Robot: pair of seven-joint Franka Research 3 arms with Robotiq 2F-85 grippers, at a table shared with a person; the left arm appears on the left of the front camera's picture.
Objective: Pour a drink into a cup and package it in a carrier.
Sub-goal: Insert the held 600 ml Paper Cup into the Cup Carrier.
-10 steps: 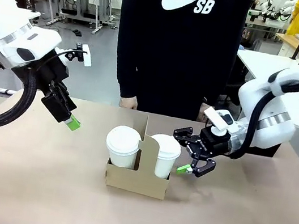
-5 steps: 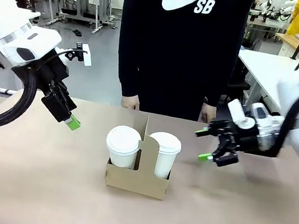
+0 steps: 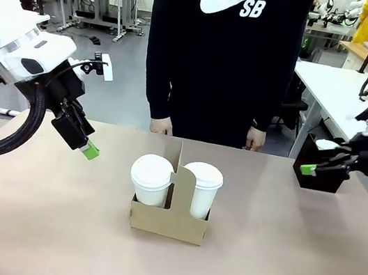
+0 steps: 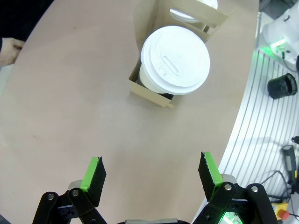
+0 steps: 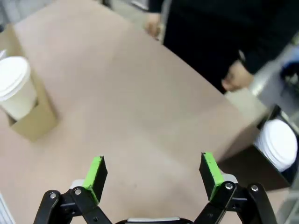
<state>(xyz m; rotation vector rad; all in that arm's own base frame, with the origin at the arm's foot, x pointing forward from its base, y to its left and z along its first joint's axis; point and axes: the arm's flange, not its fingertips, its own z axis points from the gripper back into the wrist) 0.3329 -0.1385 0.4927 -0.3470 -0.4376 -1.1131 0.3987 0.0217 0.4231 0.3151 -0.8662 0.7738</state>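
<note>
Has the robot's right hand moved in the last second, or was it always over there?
Yes. The right hand has pulled away from the carrier toward the table's right edge, and is now beside the black box, open and empty.

Right gripper [image 3: 315, 166] withdrawn from beside the right-hand lidded cup [image 3: 202, 188] in the carrier [image 3: 169, 220], drawn back toward the table's right edge, now near the small black box [image 3: 320, 178], well apart from the carrier; jaws spread wide, nothing between them.
</note>
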